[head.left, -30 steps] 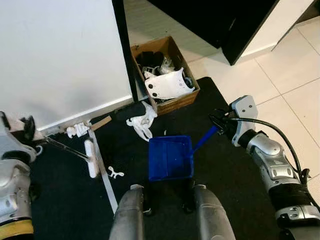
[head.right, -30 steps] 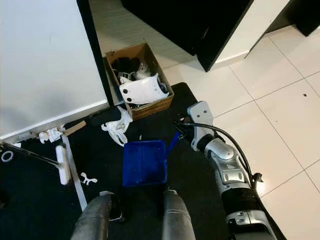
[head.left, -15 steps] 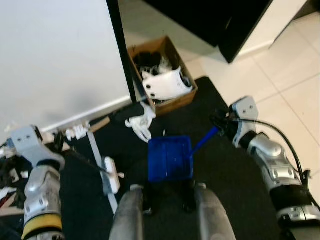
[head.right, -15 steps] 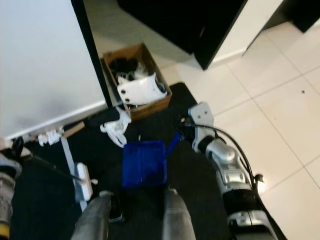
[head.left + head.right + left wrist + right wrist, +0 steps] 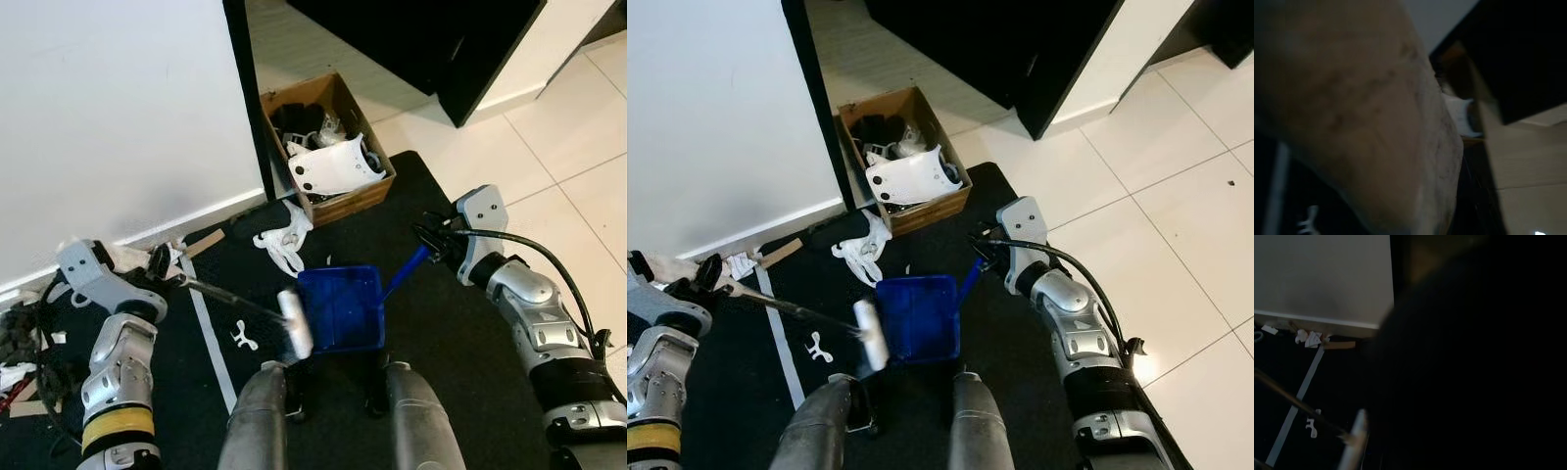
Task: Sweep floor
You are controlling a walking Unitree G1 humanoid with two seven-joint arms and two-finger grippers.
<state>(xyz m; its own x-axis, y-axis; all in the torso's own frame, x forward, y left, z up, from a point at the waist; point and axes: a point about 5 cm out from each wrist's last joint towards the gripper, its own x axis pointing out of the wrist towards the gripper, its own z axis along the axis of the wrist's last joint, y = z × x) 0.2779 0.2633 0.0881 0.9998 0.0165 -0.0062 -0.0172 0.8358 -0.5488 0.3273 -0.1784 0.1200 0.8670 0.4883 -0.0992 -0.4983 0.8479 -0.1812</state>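
Now my left gripper (image 5: 165,266), clamped on the brush (image 5: 293,322) handle, has swung the white head across the black mat (image 5: 470,333) to the blue dustpan (image 5: 341,307) mouth, which my right gripper (image 5: 432,241) grips by its handle, so debris (image 5: 244,336) remains behind.

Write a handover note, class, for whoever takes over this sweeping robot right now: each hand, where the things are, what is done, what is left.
Left hand grips the thin metal handle of the white-headed broom; its head rests at the left edge of the blue plastic dustpan.
Right hand holds the dustpan's blue handle, pan flat on the black mat.
Done: broom brought up to the pan; I cannot tell whether anything is inside.
Left: the small white scrap beside the grey tape line and the crumpled white bag near the brown cardboard box remain on the mat.
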